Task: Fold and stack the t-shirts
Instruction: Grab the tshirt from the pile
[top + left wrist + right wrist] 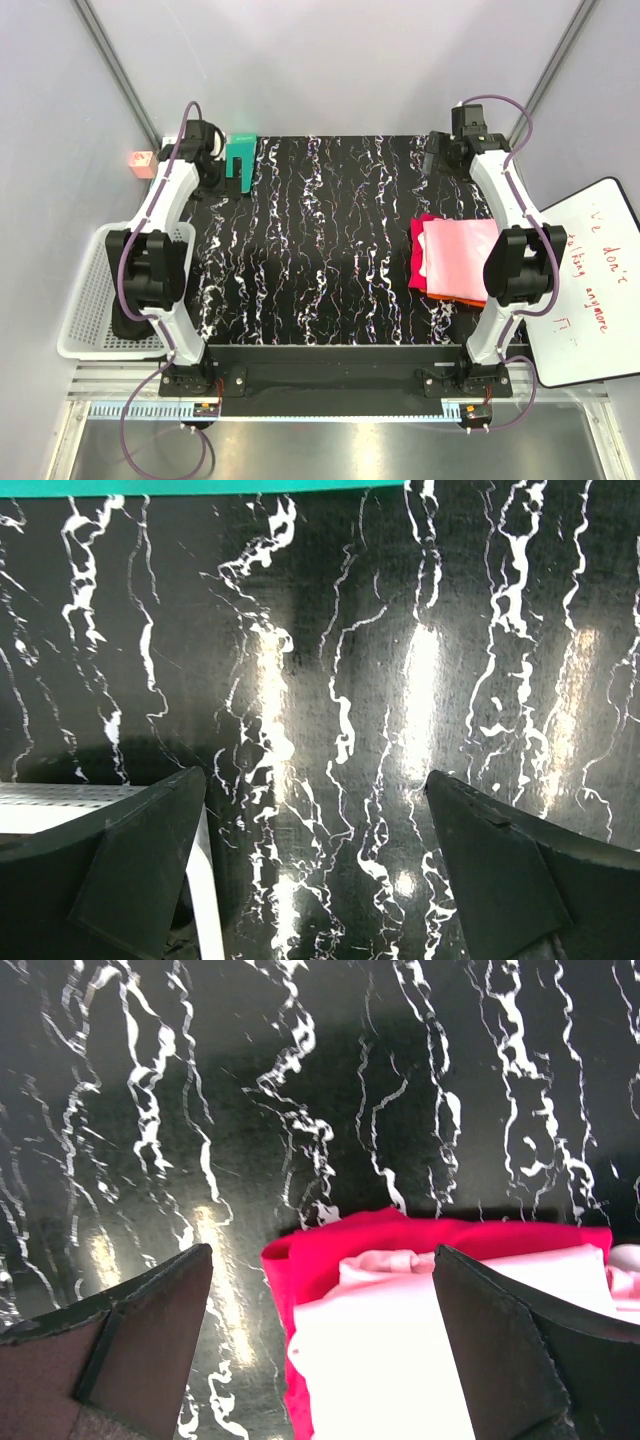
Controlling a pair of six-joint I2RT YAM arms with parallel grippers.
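Observation:
Folded t-shirts lie stacked at the right of the black marbled table (pixel 330 240): a pink one (pixel 462 245) on top, a red one (pixel 420 250) under it, and an orange edge (pixel 465 298) at the bottom. The right wrist view shows the pink shirt (pixel 400 1350) lying on the red one (pixel 320 1255). My right gripper (pixel 437 155) (pixel 322 1250) hangs open above the far end of the stack, holding nothing. My left gripper (pixel 218 160) (pixel 315 775) is open at the far left over bare table, also holding nothing.
A flat green mat (pixel 240 157) (pixel 200 486) stands at the back left beside the left gripper. A white basket (pixel 85 310) (pixel 50 805) sits off the table's left edge. A whiteboard (pixel 590 280) leans at the right. A small pink block (pixel 142 162) is at the far left.

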